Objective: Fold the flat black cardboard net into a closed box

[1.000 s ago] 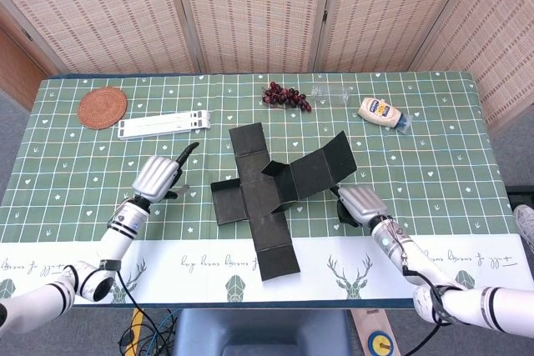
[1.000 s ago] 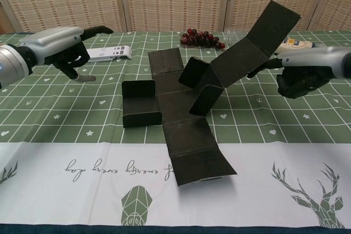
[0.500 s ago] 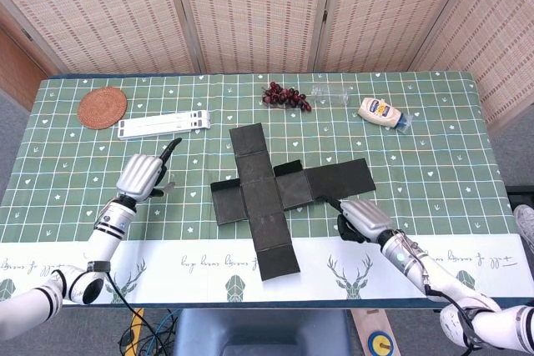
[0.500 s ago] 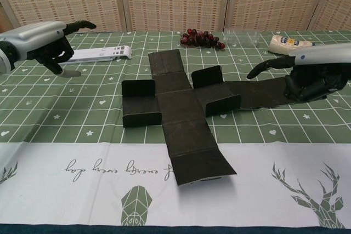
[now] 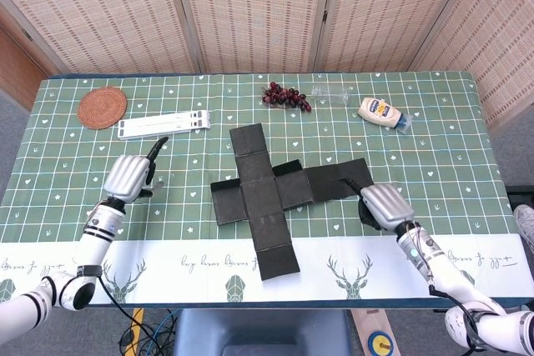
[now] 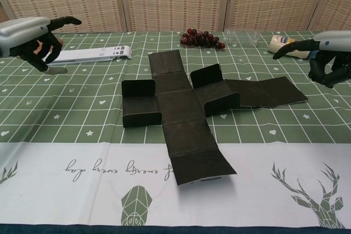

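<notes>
1. A black cardboard net (image 5: 279, 198) lies cross-shaped near the middle of the table (image 5: 467, 131), one arm reaching over the white border toward the near edge.
2. The net is mostly flat; only the short flaps on its left and right arms stand part-raised, and no box has taken shape.
3. The right hand (image 5: 385, 205) hovers just beyond the tip of the net's right arm, apart from it and holding nothing, one finger stretched out and the others curled in.
4. The left hand (image 5: 129, 175) hangs well to the left of the net, also holding nothing, in the same pose: one finger extended, the rest curled.
5. The board looks light and stiff, likely to bend only along its creases, and to spring back toward flat unless a raised panel is held.
6. Its smooth, thin panels lie close against the cloth, so the free outer edges of the side arms and the raised flaps look the likeliest places to get fingers under.
7. One hand should probably pin the centre square while the other lifts.
8. Toward the far edge sit a white slatted stand (image 5: 163, 125), a round woven coaster (image 5: 102, 107), a bunch of dark grapes (image 5: 286, 96), a clear bottle (image 5: 332, 93) and a squeeze bottle (image 5: 382, 112).
</notes>
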Controlling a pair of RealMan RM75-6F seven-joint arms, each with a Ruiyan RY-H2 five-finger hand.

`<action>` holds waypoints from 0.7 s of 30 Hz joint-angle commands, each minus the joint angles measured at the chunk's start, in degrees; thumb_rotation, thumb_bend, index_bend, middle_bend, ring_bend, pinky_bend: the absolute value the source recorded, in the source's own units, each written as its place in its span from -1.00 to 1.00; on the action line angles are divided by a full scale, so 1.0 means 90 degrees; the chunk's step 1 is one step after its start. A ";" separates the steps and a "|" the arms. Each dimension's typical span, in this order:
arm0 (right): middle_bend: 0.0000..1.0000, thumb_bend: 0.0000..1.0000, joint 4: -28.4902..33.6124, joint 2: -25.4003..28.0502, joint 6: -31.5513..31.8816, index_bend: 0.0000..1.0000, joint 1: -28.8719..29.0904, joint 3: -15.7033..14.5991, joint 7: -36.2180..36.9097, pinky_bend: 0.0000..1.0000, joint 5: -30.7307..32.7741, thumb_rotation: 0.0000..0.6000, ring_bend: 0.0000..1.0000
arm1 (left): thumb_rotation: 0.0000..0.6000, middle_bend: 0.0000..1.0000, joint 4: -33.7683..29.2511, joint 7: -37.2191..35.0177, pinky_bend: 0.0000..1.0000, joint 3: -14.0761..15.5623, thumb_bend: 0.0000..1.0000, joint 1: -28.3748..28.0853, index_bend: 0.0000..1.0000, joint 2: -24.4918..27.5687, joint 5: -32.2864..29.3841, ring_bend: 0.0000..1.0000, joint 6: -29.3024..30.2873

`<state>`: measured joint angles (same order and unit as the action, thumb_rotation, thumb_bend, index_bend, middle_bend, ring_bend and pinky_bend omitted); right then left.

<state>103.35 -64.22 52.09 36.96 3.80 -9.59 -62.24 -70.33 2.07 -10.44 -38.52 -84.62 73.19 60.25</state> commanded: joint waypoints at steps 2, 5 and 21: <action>-0.09 -0.22 -0.0077 0.0024 0.0177 -0.82 -0.0090 -0.0016 -0.0224 0.56 0.0125 1.00 0.07 | 1.00 0.22 -0.0416 0.0269 0.71 0.0001 -0.51 0.0256 -1.00 0.0261 -0.0250 0.14 0.0170; -0.22 -0.21 -0.0119 0.0081 0.0286 -0.82 -0.0169 -0.0015 -0.0274 0.39 0.0169 1.00 -0.08 | 1.00 0.03 -0.0772 0.0453 0.53 0.0010 -0.51 0.0484 -1.00 0.0455 -0.0456 0.01 0.0348; -0.78 -0.59 -0.0552 0.0001 -0.0416 -1.00 0.0486 0.0148 -0.1417 0.94 0.0852 1.00 0.38 | 1.00 -0.22 -0.1565 0.0819 0.31 0.0071 -0.51 0.1119 -0.94 0.0914 -0.0591 -0.21 0.1016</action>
<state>99.11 -63.64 51.02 38.87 4.50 -19.50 -57.89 -84.33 9.47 -9.74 -28.44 -76.42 67.78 69.36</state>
